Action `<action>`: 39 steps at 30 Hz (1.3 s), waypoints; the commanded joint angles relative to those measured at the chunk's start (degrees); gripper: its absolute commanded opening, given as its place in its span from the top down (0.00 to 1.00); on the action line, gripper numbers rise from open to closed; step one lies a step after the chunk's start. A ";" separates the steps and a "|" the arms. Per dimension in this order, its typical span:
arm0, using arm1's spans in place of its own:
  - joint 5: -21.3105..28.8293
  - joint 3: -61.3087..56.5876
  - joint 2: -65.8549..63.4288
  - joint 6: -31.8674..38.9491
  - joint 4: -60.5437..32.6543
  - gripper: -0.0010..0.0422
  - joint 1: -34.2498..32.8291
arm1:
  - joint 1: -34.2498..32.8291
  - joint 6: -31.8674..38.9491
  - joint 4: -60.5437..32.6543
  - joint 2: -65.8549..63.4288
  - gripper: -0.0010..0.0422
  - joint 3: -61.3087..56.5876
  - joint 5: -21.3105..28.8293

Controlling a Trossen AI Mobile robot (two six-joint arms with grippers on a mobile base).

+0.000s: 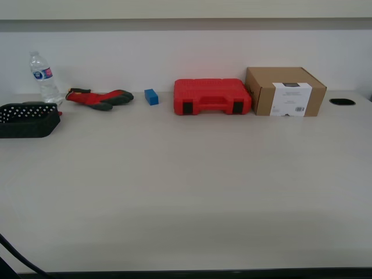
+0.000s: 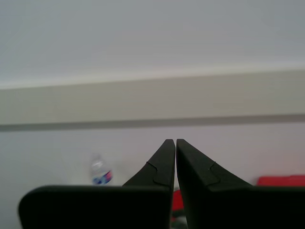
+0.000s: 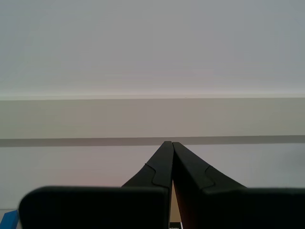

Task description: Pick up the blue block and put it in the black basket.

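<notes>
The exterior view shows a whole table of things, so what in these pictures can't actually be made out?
- Black basket: cut off by the exterior view's left edge; its inside is hidden by its own wall.
- Cardboard box: label print too small to read in the exterior view.
- Water bottle: blurred in the first wrist view.
- Blue block: the second wrist view catches only a blue sliver at its edge.
- Both arms: out of the exterior view.
</notes>
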 commanded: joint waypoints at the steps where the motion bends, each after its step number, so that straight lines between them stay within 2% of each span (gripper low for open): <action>1: 0.00 0.11 0.02 0.00 0.15 0.98 0.00 | 0.17 7.02 -8.15 0.00 0.98 0.02 -3.06; 3: 0.00 0.11 0.02 0.00 0.15 0.98 0.00 | 0.28 13.44 -15.85 0.96 0.98 0.00 -7.21; 6: 0.02 0.11 0.02 0.00 0.13 0.98 0.00 | 1.18 13.27 -24.63 4.28 0.98 -0.11 -15.87; 8: 0.02 0.11 0.02 0.00 0.15 0.98 0.00 | 2.34 10.14 -27.56 6.86 0.98 -0.48 -16.00; 11: 0.02 0.11 0.02 0.00 0.13 0.98 0.00 | 5.01 4.28 -27.10 11.72 0.98 -2.38 -16.00; 13: 0.00 0.11 0.02 0.00 0.11 0.98 0.00 | 7.91 -2.86 -26.93 15.58 0.98 -4.00 -15.17; 17: 0.00 0.11 0.02 0.00 0.17 0.98 0.00 | 13.97 -15.67 -26.27 23.37 0.98 -7.72 -9.18; 23: 0.04 0.11 0.02 0.00 0.11 0.98 -0.02 | 22.82 -23.12 -23.39 34.38 0.98 -9.92 -6.49; 27: 0.00 0.11 0.02 0.00 0.02 0.98 0.00 | 27.96 -25.27 -20.52 37.97 0.98 -9.90 -6.38; 32: 0.00 0.11 0.02 0.00 0.07 0.98 0.00 | 36.68 -41.11 -20.35 38.21 0.98 -9.90 -2.05; 33: 0.00 0.11 0.02 0.00 0.07 0.98 0.02 | 38.97 -41.00 -19.98 38.21 0.98 -9.90 -0.52; 39: 0.00 0.11 0.02 0.00 0.07 0.98 0.02 | 48.30 -32.15 -16.41 38.23 0.98 -9.90 1.49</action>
